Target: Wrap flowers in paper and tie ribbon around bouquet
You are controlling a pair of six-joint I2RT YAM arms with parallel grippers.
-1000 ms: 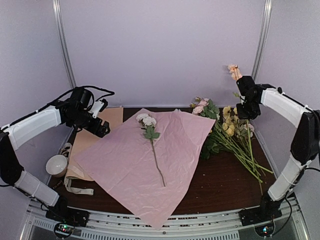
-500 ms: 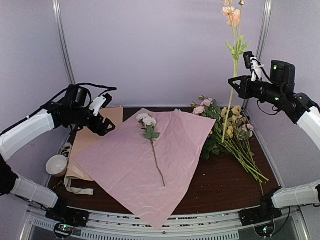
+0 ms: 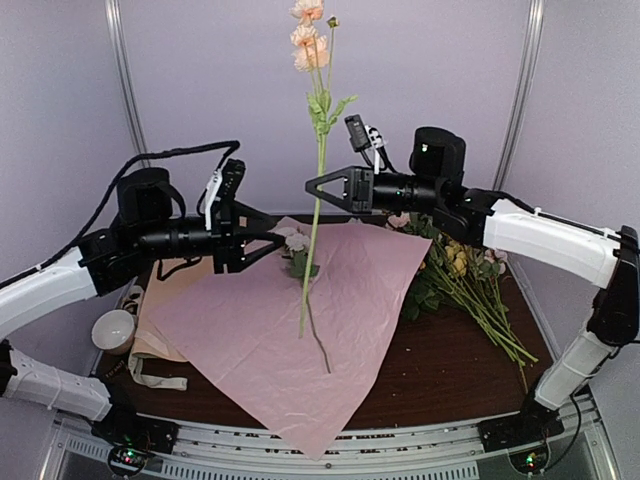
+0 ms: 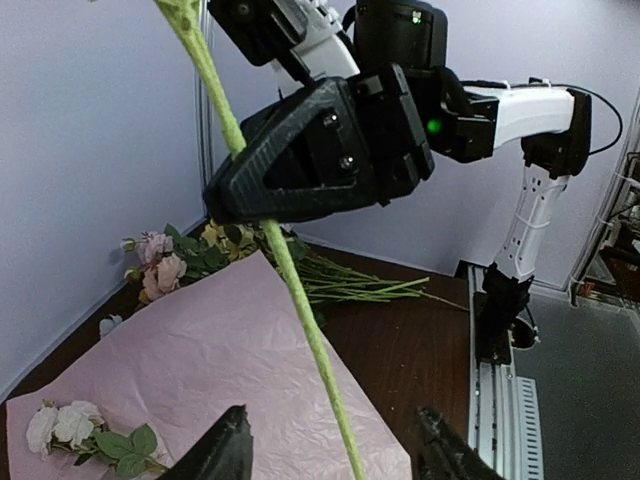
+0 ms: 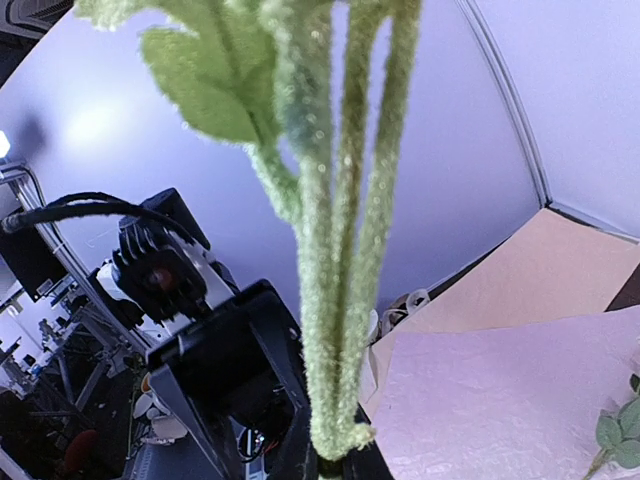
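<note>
My right gripper point(image 3: 318, 187) is shut on one long green flower stem point(image 3: 312, 250), holding it upright over the pink-lilac paper point(image 3: 330, 330) with peach blooms point(image 3: 308, 35) on top. My left gripper point(image 3: 274, 238) faces it, open. In the left wrist view the stem point(image 4: 290, 290) runs down beyond the gap between the open left gripper's point(image 4: 330, 420) fingers without touching them. A white rose point(image 3: 293, 241) lies on the paper. The other flowers point(image 3: 462, 268) lie in a pile at the right. The cream ribbon point(image 3: 155, 381) lies at the front left. No bouquet is in view.
Tan paper sheets point(image 3: 168, 285) lie under the purple sheet's left side. A white cup point(image 3: 114, 330) stands at the left edge. Dark table point(image 3: 440, 370) shows at the front right. Purple walls and metal posts close in the back.
The right arm swung left with the stem, from over the flower pile to above the paper. The left gripper rose, turned toward it and narrowed, its fingertips still short of the stem.
</note>
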